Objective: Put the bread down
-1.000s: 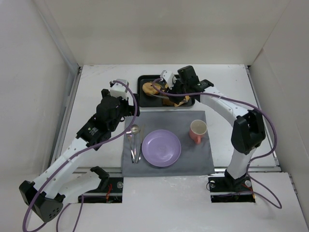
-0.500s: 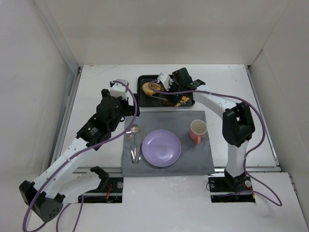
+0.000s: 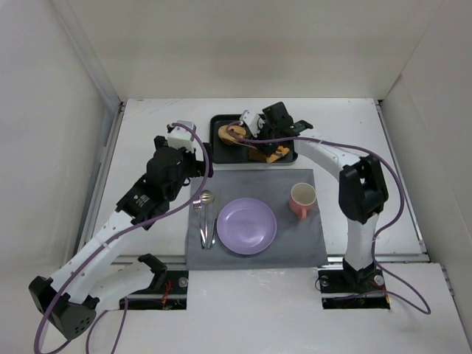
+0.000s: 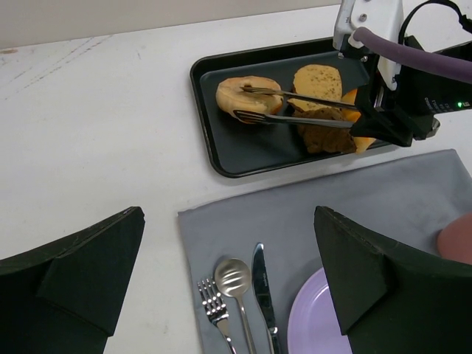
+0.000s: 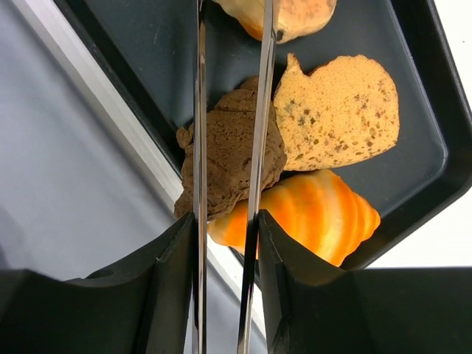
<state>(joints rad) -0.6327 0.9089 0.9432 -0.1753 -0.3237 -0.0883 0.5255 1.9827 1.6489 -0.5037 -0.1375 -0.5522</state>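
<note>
Left wrist: we see right gripper [image 4: 380, 122] clamping tongs [image 4: 295, 118] onto the bread [image 4: 236, 92] in the tray [image 4: 221, 155]; left gripper [image 4: 228, 221] spread.

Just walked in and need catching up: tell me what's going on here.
The right pincer holds metal tongs, their tips at the bread, which lies in the black tray beside other baked pieces. The left pincer hangs open near the grey mat, holding nothing.

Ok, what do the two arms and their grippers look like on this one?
The left arm and right arm have white links, black joint housings and a purple cable looped alongside. The left gripper and right gripper have black wedge-shaped fingers.
</note>
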